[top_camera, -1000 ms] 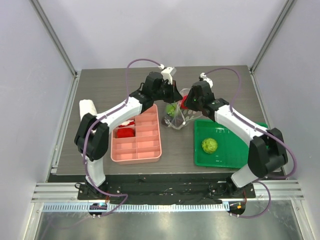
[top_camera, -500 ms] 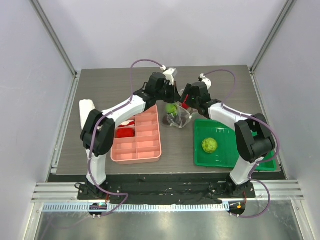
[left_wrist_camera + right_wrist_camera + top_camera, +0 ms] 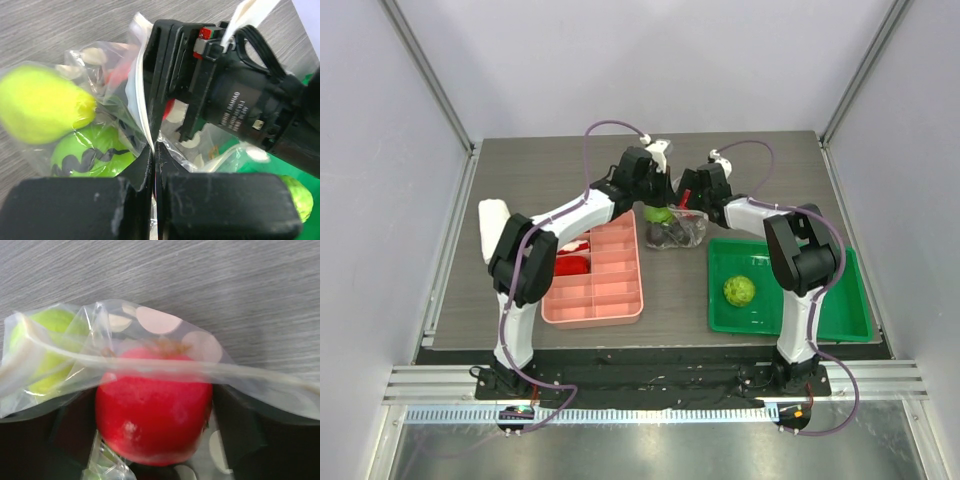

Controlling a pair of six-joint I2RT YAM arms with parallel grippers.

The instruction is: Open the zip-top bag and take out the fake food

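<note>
Pinching the zip-top bag [image 3: 117, 107] by its rim with the closed left end effector [image 3: 154, 148]; straddling the red apple [image 3: 152, 405] (dead ahead, inside the bag) with the open right end effector [image 3: 155, 429].

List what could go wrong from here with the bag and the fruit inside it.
1. The left gripper pinches only a thin fold of the zip-top bag; a tug could slip it free.
2. The right gripper stands open around the red apple with bag film stretched across it; closing may clamp plastic too and drag the bag.
3. The pear lies loose beside the apple and could tumble out.
</note>
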